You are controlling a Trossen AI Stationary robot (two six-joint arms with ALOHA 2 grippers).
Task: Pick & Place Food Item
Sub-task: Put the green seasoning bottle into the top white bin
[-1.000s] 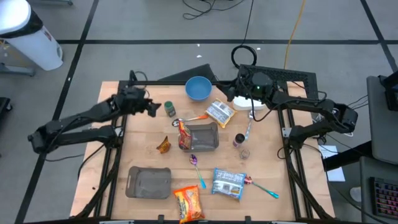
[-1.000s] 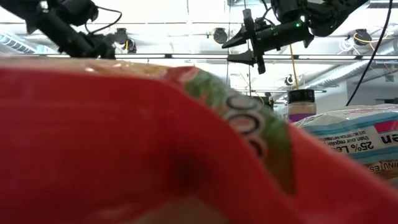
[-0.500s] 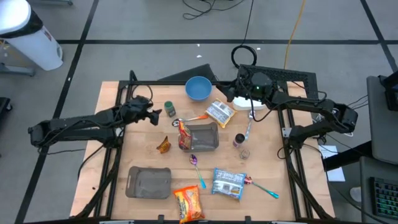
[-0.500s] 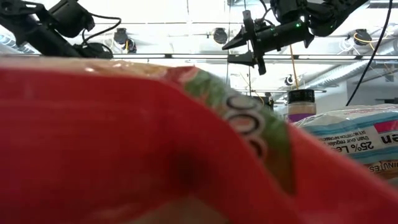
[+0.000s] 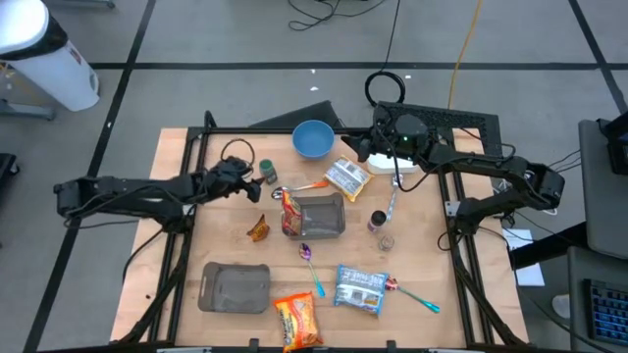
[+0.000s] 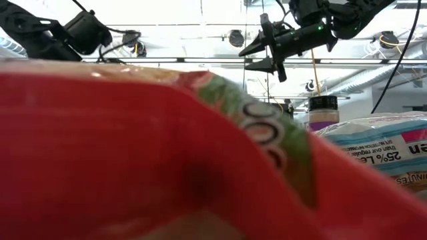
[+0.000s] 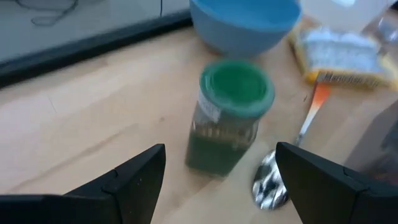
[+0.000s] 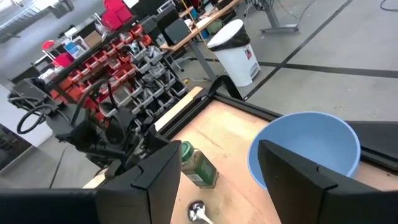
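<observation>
1. The green-lidded jar (image 5: 268,173) is a small clear jar of dark green contents standing upright on the counter (image 5: 177,245), near the blue bowl (image 5: 312,138) and beside the orange-handled spoon (image 5: 299,185).
2. The left gripper (image 5: 250,186) reaches low across the counter from the left, ending just short of the jar; its fingers (image 7: 134,177) stand wide apart with the jar between and beyond them, holding nothing.
3. The right gripper (image 5: 365,147) hangs raised over the far side, just beside the yellow-edged packet (image 5: 346,177), fingers (image 8: 155,174) partly open and empty.
4. Bare wood lies left of the jar out to the counter's edge; the clear tub (image 5: 316,216) sits to its right.
</observation>
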